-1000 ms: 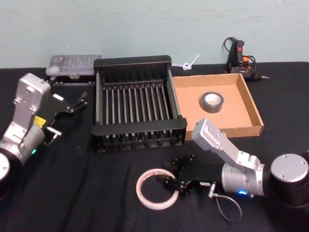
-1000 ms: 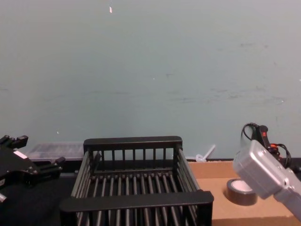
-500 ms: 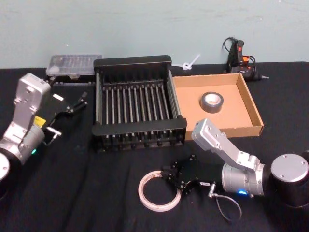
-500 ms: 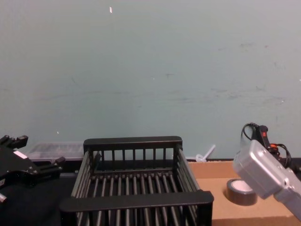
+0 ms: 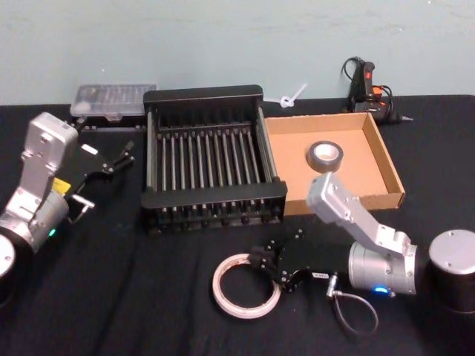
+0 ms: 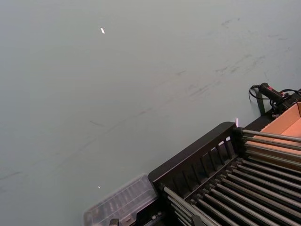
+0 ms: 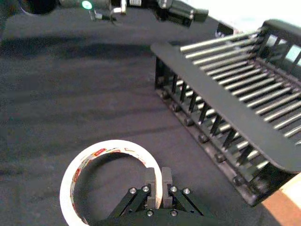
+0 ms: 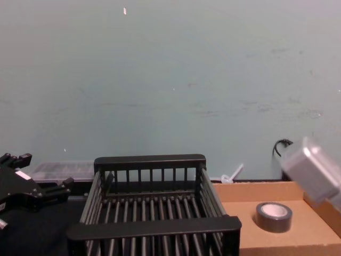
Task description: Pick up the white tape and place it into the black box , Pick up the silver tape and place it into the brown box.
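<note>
The white tape [image 5: 245, 286] is held just above the black table in front of the black box [image 5: 215, 196], its red marks plain in the right wrist view [image 7: 77, 174]. My right gripper [image 5: 269, 267] is shut on the ring's right-hand rim, fingers [image 7: 150, 182] pinched together over the thin wall. The silver tape [image 5: 326, 155] sits inside the brown box [image 5: 391, 169], also seen from the chest [image 8: 274, 216]. My left gripper [image 5: 113, 159] hovers open left of the black box [image 8: 154, 226], holding nothing.
A clear plastic case [image 5: 113, 100] lies behind the black box at the left. A glue gun [image 5: 367, 85] and a white plastic piece [image 5: 291, 96] rest at the table's back edge. Bare black tabletop spreads left of the white tape.
My right gripper went from open around the white tape's rim to shut on it, and the arm's elbow swung right. The left arm stayed still.
</note>
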